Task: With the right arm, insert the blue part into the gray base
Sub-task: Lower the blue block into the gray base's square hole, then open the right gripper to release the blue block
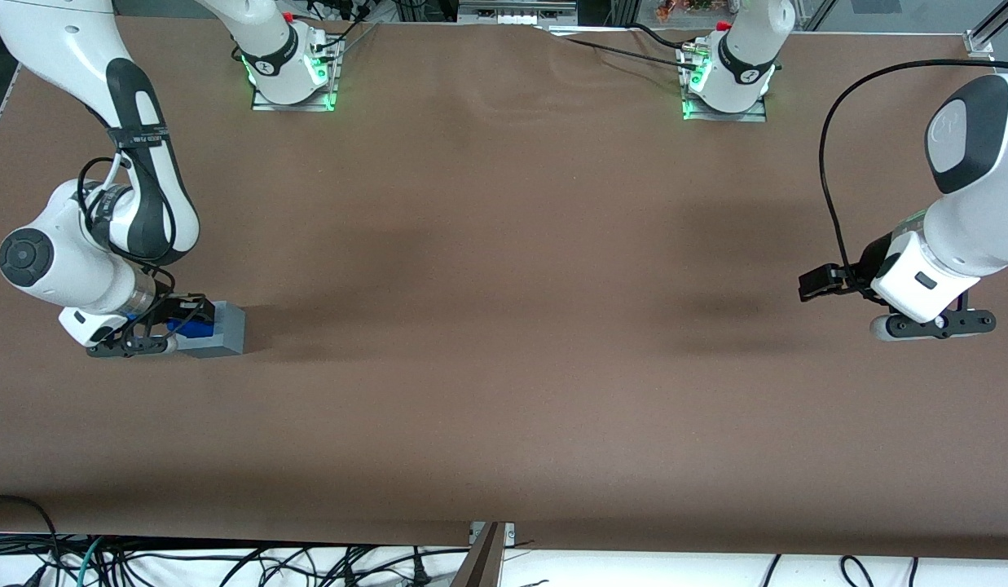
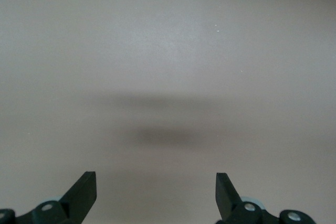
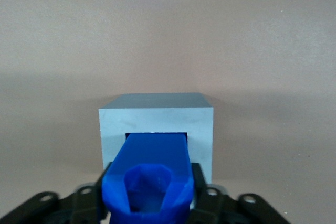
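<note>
The gray base (image 1: 226, 329) lies on the brown table toward the working arm's end, its square hole turned up to face my gripper (image 1: 174, 326). The gripper is low over the table, right above the base, opening around the blue part (image 1: 195, 328). In the right wrist view the blue part (image 3: 149, 174) sits between the black fingers (image 3: 198, 179), and its leading end reaches into the hole of the gray base (image 3: 157, 116). How deep it goes is hidden.
The two arm mounts (image 1: 292, 77) (image 1: 725, 86) stand at the table edge farthest from the front camera. Loose cables (image 1: 226, 562) hang below the nearest edge. The parked arm's gripper (image 1: 931, 322) hovers at its own end of the brown table (image 1: 504, 326).
</note>
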